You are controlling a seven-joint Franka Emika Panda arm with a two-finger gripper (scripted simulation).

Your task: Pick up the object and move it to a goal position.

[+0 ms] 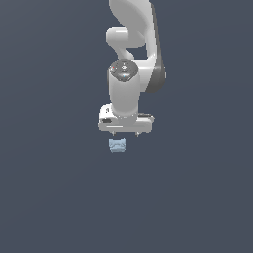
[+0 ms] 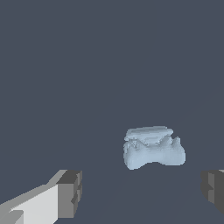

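The arm (image 1: 129, 54) reaches down from above, its white wrist turned straight toward the counter (image 1: 54, 197), a plain dark grey-blue surface that fills both views. At the wrist's end sits the pincer (image 1: 125, 134), with its wide white body level and two short dark fingertips poking out beneath.

In the wrist view the pincer (image 2: 142, 192) is spread wide: one finger (image 2: 70, 192) shows its grey pad with a white link behind it, and the other finger (image 2: 213, 189) is only partly in view at the picture's edge. The gap between them is far broader than the lump, and nothing is held between the pads.

The lump (image 1: 117, 146) is small, pale blue and roughly boxy, with an uneven, notched top. It lies on the counter just below the pincer, and in the exterior view it sits slightly off the pincer's middle, toward the exterior view's left. In the wrist view the lump (image 2: 153, 147) lies ahead of the fingertips, nearer the cut-off finger than the other one, and touches neither. Its flatter, stepped face and its bumpy edge both show there.

Whether the fingertips are low enough to flank the lump cannot be told from these views; they look to be a little above it.
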